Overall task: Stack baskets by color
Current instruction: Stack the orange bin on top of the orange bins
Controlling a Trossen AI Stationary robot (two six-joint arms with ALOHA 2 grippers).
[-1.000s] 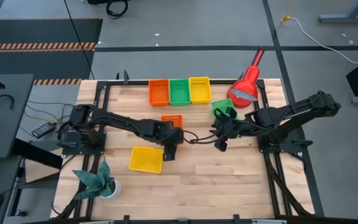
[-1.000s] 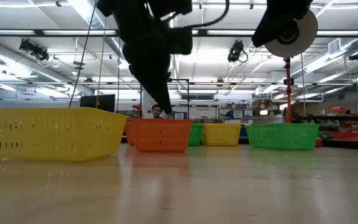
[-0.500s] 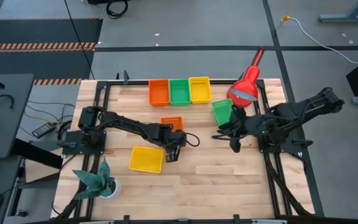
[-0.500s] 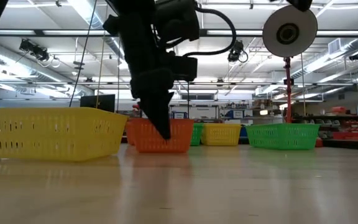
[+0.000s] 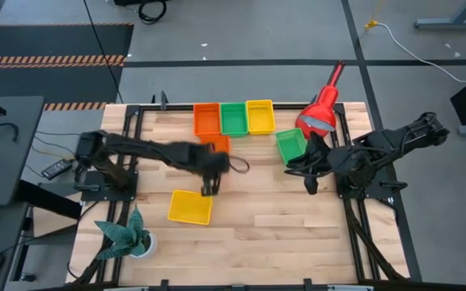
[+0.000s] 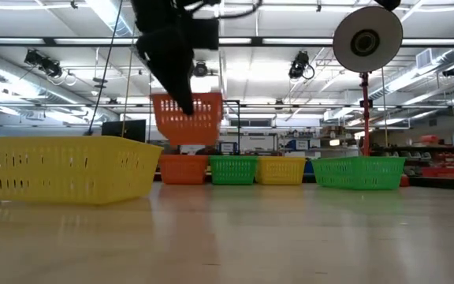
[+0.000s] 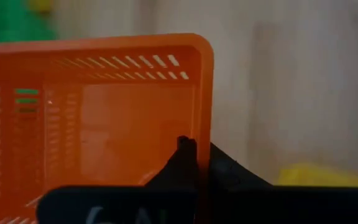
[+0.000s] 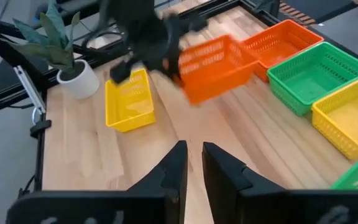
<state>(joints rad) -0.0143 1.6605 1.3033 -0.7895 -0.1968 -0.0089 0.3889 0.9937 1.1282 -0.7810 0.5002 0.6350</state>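
Note:
My left gripper (image 7: 197,158) is shut on an orange basket (image 6: 187,118), which hangs in the air above the table's middle; the high view shows only a blurred part of this orange basket (image 5: 219,144). A second orange basket (image 5: 206,119), a green basket (image 5: 234,118) and a yellow basket (image 5: 260,116) stand bottom down in a row at the far edge. Another yellow basket (image 5: 190,207) sits near the left front, another green basket (image 5: 290,145) at the right. My right gripper (image 8: 194,163) hovers right of the middle, open by a narrow gap, with nothing in it. My left gripper pinches one side wall of the orange basket (image 7: 202,124) near a rounded corner, one finger inside (image 7: 184,149) and one outside. The fingers come slanting down from above. The basket is lifted clear of the table, opening up and slightly tilted.
A red cone-shaded lamp (image 5: 320,113) stands at the far right, close to the lone green basket. A potted plant (image 5: 128,234) is at the near left corner. Bare wood lies between the two arms and along the near edge.
My left gripper has taken hold of the orange basket that stood at the table's middle and raised it clear, carrying it a little toward the far edge. My right gripper has drawn back toward the right edge and risen, away from the green basket.

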